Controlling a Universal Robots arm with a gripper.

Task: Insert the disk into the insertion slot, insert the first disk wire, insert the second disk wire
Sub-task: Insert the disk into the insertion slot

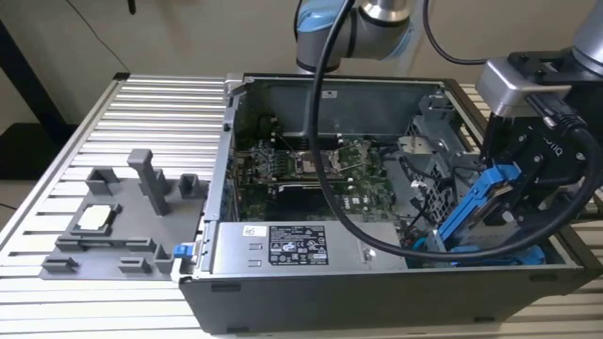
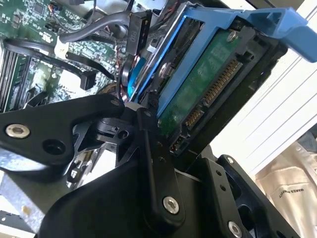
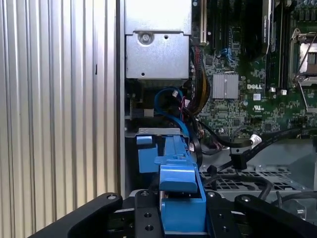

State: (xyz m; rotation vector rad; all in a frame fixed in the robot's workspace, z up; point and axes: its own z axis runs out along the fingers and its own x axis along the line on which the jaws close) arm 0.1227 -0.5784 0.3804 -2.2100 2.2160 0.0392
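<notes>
My gripper (image 1: 509, 191) is shut on the disk (image 1: 476, 205), a drive in a bright blue carrier frame. The disk hangs tilted over the open computer case, at the exterior view's right. In the second wrist view the disk (image 2: 208, 84) shows its green board and connector edge between the black fingers (image 2: 148, 148). In the first wrist view the blue carrier (image 3: 181, 183) points into the case, beside the grey perforated drive cage (image 3: 257, 178). The insertion slot is hidden behind the disk and my gripper. A loose black wire with a connector (image 3: 240, 151) lies near the cage.
A silver power-supply box (image 1: 282, 247) sits at the case's front. The motherboard (image 1: 301, 169) fills the case floor. Another blue carrier piece (image 1: 495, 256) lies low under the held disk. Grey fixtures (image 1: 123, 212) stand on the ribbed table at the exterior view's left.
</notes>
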